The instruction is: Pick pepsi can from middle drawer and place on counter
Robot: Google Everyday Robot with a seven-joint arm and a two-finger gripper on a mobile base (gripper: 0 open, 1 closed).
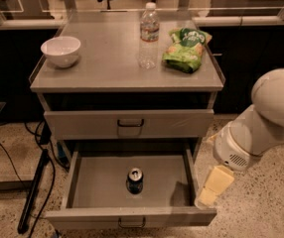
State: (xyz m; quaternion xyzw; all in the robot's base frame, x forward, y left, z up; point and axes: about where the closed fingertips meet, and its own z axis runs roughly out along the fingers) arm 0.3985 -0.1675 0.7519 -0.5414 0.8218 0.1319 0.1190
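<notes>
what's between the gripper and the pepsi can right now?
Camera view: only the right side wall of the middle drawer and bare drawer floor. The gripper hangs outside the drawer on its right; the pepsi can stands mid-tray.

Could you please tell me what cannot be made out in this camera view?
- pepsi can in the middle drawer: seen from above, its side is in shadow and the label is unreadable.
- gripper, just right of the drawer's right wall: its upper part is hidden behind the arm.
- arm: cut off by the right edge.
- gap under the counter: too dark to see into.
- water bottle label: too small to read.
</notes>
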